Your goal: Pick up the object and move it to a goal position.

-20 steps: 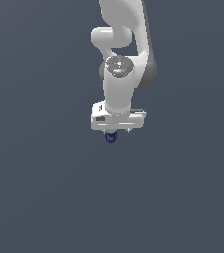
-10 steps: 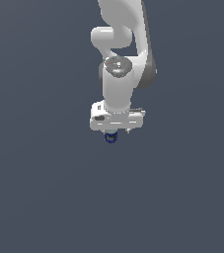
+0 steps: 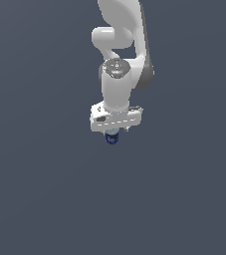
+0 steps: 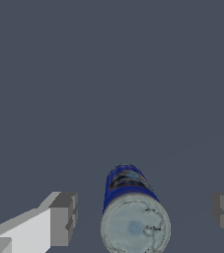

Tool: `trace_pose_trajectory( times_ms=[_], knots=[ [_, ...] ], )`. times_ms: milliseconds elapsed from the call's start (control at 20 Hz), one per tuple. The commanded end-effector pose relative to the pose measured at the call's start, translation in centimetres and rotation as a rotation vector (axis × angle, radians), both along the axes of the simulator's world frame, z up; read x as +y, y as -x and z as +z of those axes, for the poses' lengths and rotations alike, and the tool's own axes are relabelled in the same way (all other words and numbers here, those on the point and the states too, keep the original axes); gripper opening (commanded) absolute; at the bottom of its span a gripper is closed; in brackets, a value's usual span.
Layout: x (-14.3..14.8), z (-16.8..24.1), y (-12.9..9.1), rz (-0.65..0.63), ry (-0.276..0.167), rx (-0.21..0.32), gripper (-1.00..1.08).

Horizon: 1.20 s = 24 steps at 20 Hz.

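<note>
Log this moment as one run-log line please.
phase: pre-grasp | gripper: open, fingers either side of the can, gaps visible | blue can: between fingers, not gripped | arm: directly above can

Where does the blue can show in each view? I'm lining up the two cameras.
Exterior view: the blue can peeks out just beneath the white pincer, near the picture's middle.
Wrist view: the can stands between the two grey fingers, pale top toward the camera.
Shared landmark: the pincer around the can.
</note>
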State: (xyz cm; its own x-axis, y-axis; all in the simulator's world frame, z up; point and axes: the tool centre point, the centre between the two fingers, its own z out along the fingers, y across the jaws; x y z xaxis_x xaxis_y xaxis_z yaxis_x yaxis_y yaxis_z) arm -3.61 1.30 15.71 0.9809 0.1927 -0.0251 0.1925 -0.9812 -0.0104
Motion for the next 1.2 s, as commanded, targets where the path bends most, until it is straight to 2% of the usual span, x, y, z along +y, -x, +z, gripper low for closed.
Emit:
trace_pose_trajectory(
  times_ms=[0, 600, 1150],
  knots=[
    [-0.2, -0.5, 0.7, 0.052, -0.001, -0.004, 1.0],
    [-1.2, -2.6, 4.3, 0.316, -0.001, -0.021, 1.0],
    [-1.5, -3.3, 5.7, 0.409, 0.0, -0.027, 1.0]
  ],
)
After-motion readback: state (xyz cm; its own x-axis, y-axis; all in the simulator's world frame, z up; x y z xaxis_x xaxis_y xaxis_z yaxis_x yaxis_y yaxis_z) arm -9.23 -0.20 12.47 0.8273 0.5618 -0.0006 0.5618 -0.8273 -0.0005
